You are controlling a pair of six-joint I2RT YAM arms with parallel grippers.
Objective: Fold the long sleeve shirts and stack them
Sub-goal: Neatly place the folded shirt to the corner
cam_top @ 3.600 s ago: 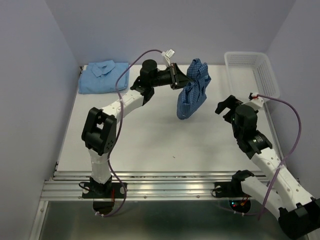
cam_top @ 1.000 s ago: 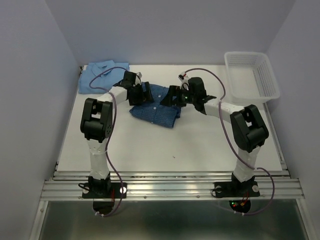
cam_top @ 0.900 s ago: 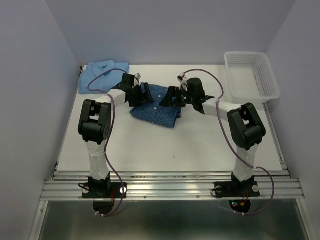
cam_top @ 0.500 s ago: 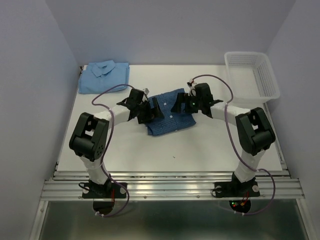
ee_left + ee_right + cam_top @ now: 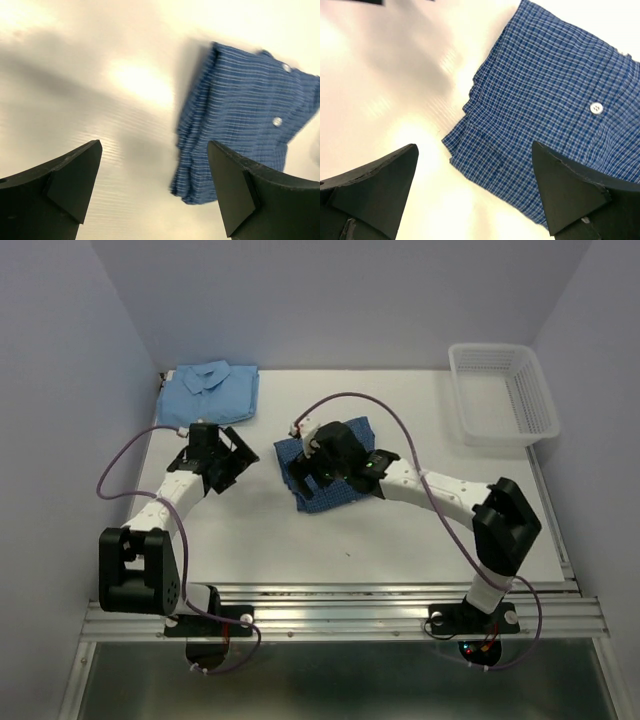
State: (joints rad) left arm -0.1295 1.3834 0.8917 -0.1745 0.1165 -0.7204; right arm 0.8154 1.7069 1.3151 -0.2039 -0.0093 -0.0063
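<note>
- The dark blue checked shirt [image 5: 335, 498] lies folded near the middle of the table [image 5: 400, 540]; the right arm's wrist covers much of it from above, and the right wrist camera cuts off its far side [image 5: 560, 125]
- In the left wrist view the same shirt [image 5: 235, 120] is blurred; two buttons show
- The light blue shirt [image 5: 208, 392] sits folded in the far left corner, well apart
- The right gripper [image 5: 320, 465] hangs over the checked shirt's edge, jaws spread wide, nothing between them [image 5: 475, 146]
- The left gripper [image 5: 225, 465] is beside that shirt over bare table, jaws wide too, empty [image 5: 152, 145]
- A white basket [image 5: 460, 400] stands at the far right
</note>
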